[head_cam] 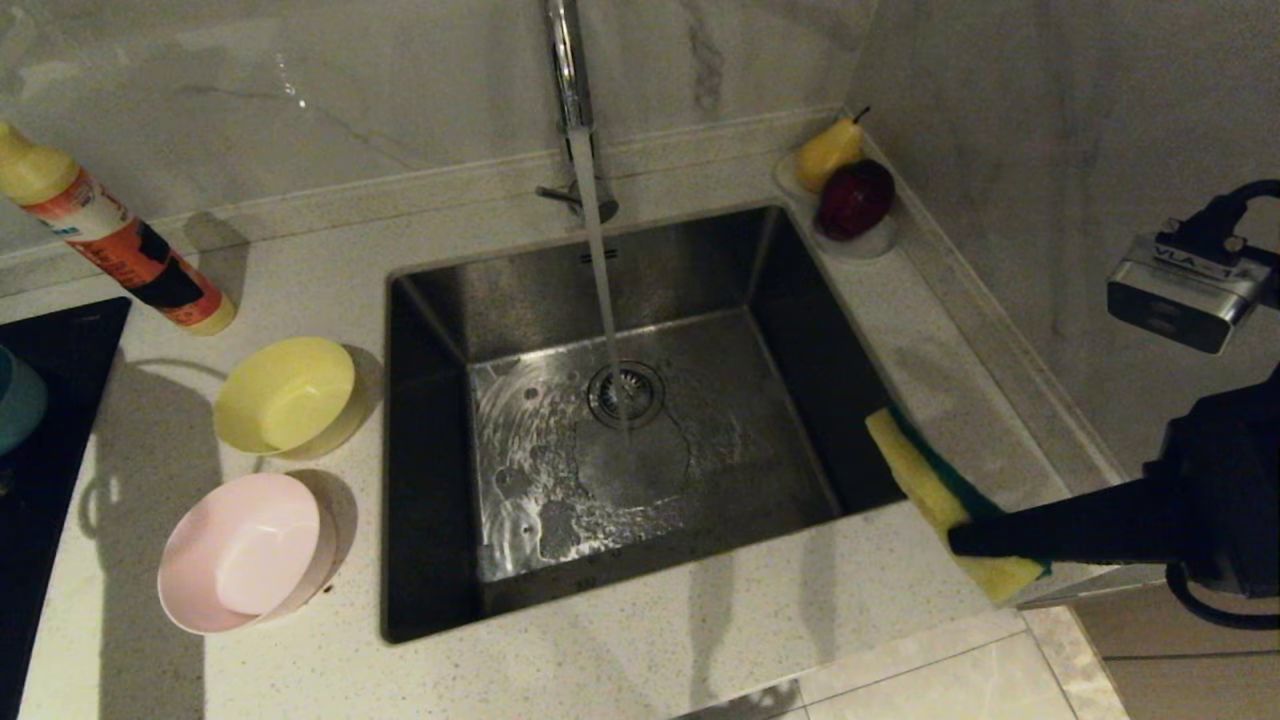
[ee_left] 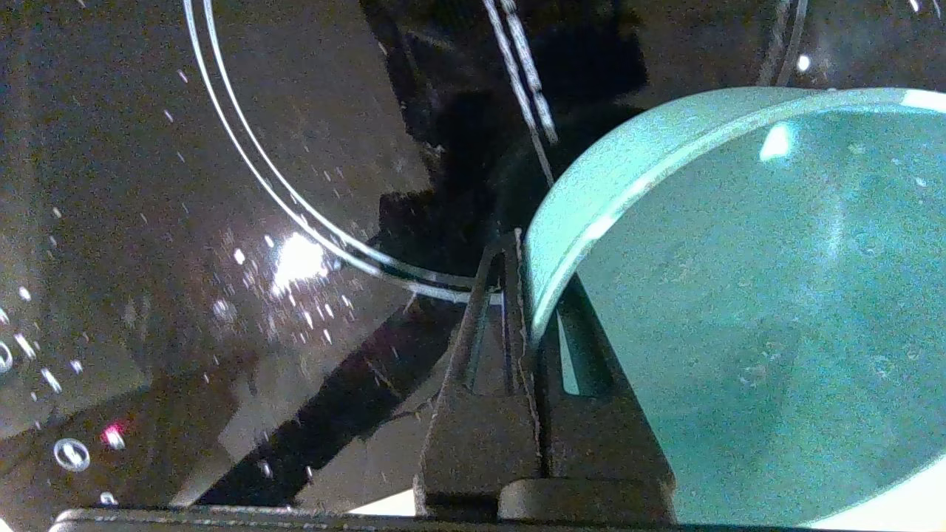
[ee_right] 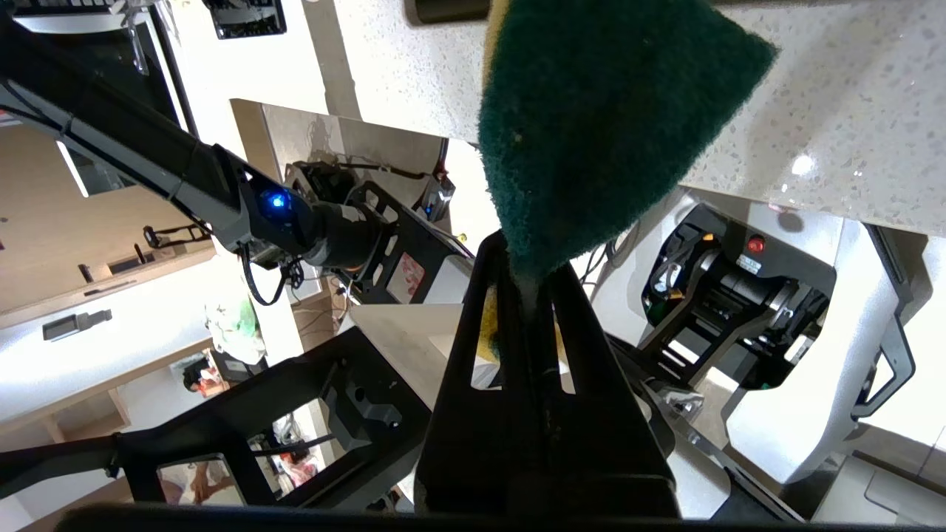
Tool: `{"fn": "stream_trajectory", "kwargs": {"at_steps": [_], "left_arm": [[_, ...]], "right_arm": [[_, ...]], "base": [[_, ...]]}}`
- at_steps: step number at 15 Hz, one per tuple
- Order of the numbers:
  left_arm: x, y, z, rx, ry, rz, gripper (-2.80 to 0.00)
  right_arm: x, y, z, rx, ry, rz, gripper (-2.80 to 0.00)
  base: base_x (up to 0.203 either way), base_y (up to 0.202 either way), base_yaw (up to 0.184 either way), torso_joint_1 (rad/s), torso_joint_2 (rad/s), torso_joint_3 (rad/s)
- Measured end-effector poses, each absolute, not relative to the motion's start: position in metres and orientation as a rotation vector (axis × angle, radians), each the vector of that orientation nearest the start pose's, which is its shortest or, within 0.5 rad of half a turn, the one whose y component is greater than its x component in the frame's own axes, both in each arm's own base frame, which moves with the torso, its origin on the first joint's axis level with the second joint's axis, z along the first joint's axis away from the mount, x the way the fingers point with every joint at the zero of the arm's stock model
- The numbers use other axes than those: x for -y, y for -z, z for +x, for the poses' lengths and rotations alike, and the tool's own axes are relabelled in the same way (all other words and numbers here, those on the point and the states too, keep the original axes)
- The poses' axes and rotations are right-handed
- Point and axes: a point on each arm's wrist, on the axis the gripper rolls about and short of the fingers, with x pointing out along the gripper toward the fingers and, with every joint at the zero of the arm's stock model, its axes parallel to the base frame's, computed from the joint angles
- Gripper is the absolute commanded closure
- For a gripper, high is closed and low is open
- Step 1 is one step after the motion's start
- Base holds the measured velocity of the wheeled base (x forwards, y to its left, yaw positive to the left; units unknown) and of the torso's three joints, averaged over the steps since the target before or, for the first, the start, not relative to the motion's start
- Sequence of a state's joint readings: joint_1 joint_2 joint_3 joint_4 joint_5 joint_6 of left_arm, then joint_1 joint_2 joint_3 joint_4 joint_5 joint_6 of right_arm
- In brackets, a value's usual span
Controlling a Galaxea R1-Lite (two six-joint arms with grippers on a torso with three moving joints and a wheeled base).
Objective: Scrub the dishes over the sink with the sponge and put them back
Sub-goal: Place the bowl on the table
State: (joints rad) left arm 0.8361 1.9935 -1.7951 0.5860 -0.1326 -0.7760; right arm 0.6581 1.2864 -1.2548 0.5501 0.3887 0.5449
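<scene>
My right gripper (head_cam: 965,540) is shut on the sponge (head_cam: 935,480), held above the counter at the front right corner of the sink (head_cam: 640,590). The sponge's green face (ee_right: 606,133) stands up from the gripper (ee_right: 528,273) in the right wrist view. My left gripper (ee_left: 521,266) is shut on the rim of the light blue bowl (ee_left: 739,295), held over the black cooktop (ee_left: 222,222). Only an edge of that bowl (head_cam: 15,400) shows at the far left of the head view. The yellow bowl (head_cam: 285,395) and the pink bowl (head_cam: 245,550) sit on the counter left of the sink.
Water runs from the chrome tap (head_cam: 570,90) onto the drain strainer (head_cam: 627,392). A detergent bottle (head_cam: 120,235) leans at the back left. A pear (head_cam: 828,152) and a dark red fruit (head_cam: 855,198) sit at the sink's back right corner, beside the side wall.
</scene>
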Motion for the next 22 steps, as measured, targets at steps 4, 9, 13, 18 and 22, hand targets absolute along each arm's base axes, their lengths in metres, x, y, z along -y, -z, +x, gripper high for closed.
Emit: {"fn": "stream_trajectory", "kwargs": {"at_steps": [4,9,13,18,22], "left_arm": [[-0.289,-0.235,0.261,-0.428,-0.939,-1.089,0.00],[-0.296,-0.227,0.266,-0.444,-0.947,-1.094,-2.80],[-0.295,-0.233,0.266,-0.433,-0.924,-1.098,-2.80],[-0.271,-0.279,0.248,-0.351,-0.792,-1.095,0.00],[-0.240,-0.326,0.221,-0.246,-0.735,-1.010,0.00]], "right_arm": [[-0.113,-0.301,0.134,-0.862,-0.819,0.399,0.00],[-0.112,-0.302,0.132,-0.856,-0.817,0.401,0.00],[-0.111,-0.303,0.131,-0.852,-0.819,0.401,0.00],[-0.110,-0.302,0.131,-0.857,-0.819,0.400,0.00],[-0.111,-0.301,0.131,-0.860,-0.818,0.399,0.00]], "base": [[0.000,0.000,0.000,0.000,0.00,0.000],[0.000,0.000,0.000,0.000,0.00,0.000],[0.000,0.000,0.000,0.000,0.00,0.000],[0.000,0.000,0.000,0.000,0.00,0.000],[0.000,0.000,0.000,0.000,0.00,0.000]]}}
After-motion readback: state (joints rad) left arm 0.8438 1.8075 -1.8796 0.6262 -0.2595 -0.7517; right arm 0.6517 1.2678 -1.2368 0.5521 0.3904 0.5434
